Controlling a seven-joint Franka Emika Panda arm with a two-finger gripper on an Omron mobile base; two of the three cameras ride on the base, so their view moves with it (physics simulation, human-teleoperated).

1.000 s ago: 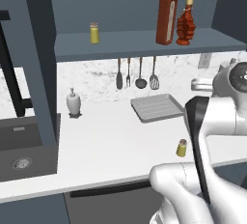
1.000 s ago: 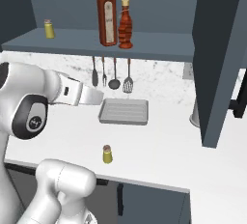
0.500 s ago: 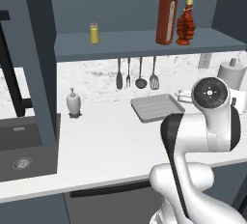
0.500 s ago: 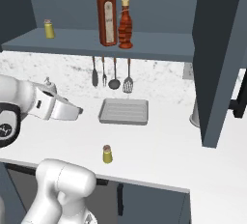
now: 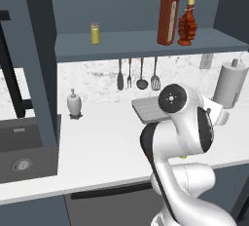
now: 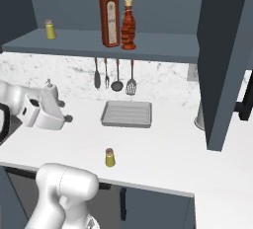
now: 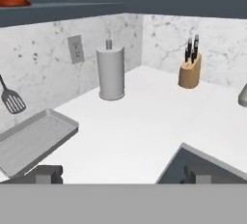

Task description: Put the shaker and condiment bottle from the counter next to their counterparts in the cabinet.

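One small yellow shaker stands on the white counter near its front edge. Up in the dark cabinet, its shelf carries a second yellow shaker at the left, plus the tall red bottle with a green cap and the lumpy red condiment bottle side by side. The left base view shows the same three: shaker, tall bottle, condiment bottle. My gripper is held high over the counter, pointing to the right. Its fingertips stand wide open and hold nothing.
A grey tray lies against the back wall under hanging utensils. A white pump dispenser stands at the left and a paper towel roll at the right, with a knife block beyond. A sink lies far left. The open cabinet door hangs at the right.
The arm has swung round: its elbow now stands in front of the tray in the left base view, and the hand has turned rightward over the counter. The jaws stayed open.
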